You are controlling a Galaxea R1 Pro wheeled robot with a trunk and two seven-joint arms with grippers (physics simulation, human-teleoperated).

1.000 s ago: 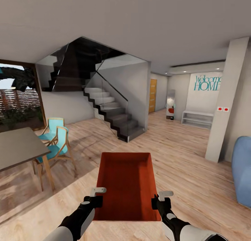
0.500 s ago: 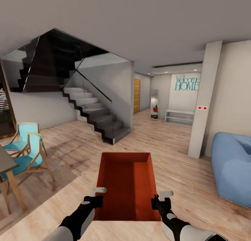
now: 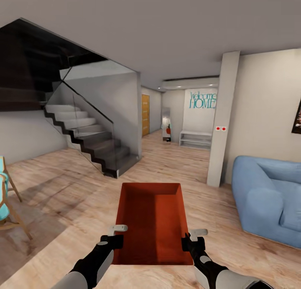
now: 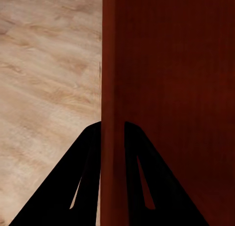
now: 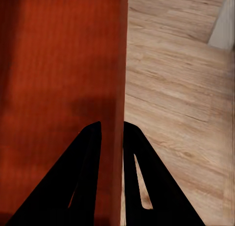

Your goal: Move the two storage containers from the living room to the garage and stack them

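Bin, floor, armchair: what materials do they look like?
Storage container: likely rigid plastic, matte orange-red, with thin plain walls and no grain. Floor: light wood planks or laminate, with visible grain and seams and a low sheen. Armchair: blue upholstery, probably fabric, with soft rounded forms and no gloss.

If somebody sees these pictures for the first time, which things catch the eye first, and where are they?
The orange-red storage container stands out first, held low in the middle of the head view, with the left gripper and right gripper each clamped on a side wall. Behind it, a dark staircase with glass railing rises at the left, and a blue sofa sits at the right on the light wood-plank flooring.
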